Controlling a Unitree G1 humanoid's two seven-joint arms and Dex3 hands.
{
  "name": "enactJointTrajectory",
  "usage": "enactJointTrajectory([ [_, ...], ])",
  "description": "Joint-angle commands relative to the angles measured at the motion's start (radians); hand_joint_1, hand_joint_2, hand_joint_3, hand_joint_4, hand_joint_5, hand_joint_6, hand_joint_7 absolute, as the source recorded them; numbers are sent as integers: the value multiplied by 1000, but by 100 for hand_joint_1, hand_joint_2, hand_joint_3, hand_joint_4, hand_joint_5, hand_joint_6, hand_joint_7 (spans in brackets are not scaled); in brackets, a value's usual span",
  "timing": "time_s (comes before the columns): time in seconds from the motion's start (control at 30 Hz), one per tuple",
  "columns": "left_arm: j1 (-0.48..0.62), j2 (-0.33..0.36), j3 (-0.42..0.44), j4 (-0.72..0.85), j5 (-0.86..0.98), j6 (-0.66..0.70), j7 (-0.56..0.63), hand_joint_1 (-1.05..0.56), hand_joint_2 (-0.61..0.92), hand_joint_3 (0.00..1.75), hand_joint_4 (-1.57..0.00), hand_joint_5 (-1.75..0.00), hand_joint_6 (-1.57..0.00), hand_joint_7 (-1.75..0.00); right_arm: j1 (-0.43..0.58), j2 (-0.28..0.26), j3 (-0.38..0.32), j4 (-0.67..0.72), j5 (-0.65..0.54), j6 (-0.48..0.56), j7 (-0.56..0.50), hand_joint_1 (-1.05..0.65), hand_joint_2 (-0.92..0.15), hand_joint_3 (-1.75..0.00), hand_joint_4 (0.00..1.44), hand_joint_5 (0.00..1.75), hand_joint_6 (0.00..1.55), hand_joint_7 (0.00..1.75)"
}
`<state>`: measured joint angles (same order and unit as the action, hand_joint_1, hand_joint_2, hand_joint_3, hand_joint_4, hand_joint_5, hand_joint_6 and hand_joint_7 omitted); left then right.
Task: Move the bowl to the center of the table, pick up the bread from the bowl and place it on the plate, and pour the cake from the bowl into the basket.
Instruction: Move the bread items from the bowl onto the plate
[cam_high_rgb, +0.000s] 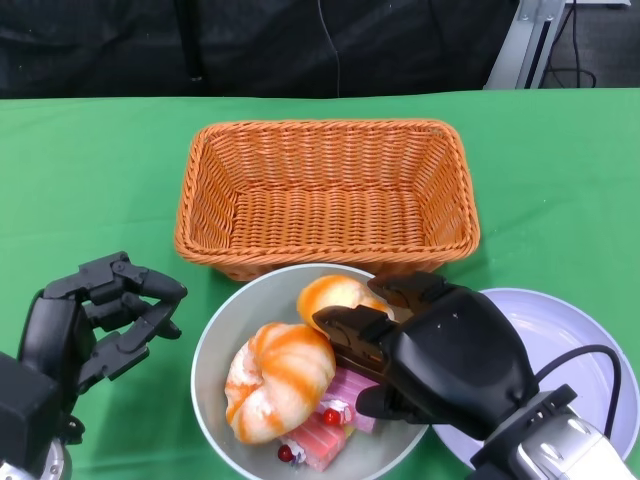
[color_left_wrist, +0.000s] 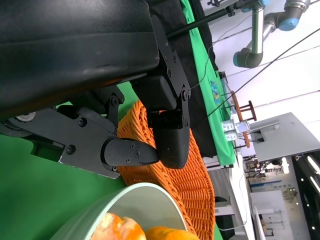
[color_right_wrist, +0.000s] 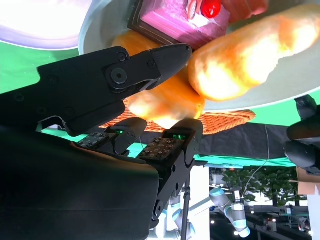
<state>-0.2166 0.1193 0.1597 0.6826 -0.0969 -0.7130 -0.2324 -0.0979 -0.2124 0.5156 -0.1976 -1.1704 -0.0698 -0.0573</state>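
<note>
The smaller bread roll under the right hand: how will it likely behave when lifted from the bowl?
The smaller bread roll looks puffy, so probably light and squashy under the right hand's fingers. Its glazed, rounded surface may be slippery. It lies beside the bigger bread in the bowl, so it could roll against that if nudged.

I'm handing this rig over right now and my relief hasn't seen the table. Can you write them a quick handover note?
Left hand: closed, holding nothing, left of the bowl.
Right hand: over the bowl's right side, fingers around the smaller bread; they don't grip it yet.
Bowl sits just in front of the basket, holding both breads and the pink cake. Larger bread untouched. Plate to the right, basket bare.
Left: bread to plate, cake poured into basket.
</note>
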Motion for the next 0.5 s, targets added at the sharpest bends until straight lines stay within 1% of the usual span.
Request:
enactJointTrajectory([
  [0.03, 0, 17, 5, 8, 3, -21, 9, -25, 88, 28, -90, -121, -97, -89, -21, -4, 3, 30, -10, 13, -19, -76, -92, -5, 87, 2, 61, 0],
  [0.33, -2, 17, 4, 14, 3, -27, 9, -25, 89, 26, -90, -120, -97, -89, -27, -8, 11, 38, -7, 21, -28, -76, -92, -5, 88, 2, 62, 0],
  [0.5, -3, 12, 2, 25, -18, -33, -15, -23, 89, 24, -90, -120, -98, -89, -59, -7, 19, 109, -2, 15, -53, -76, -92, -5, 89, 3, 63, 1],
])
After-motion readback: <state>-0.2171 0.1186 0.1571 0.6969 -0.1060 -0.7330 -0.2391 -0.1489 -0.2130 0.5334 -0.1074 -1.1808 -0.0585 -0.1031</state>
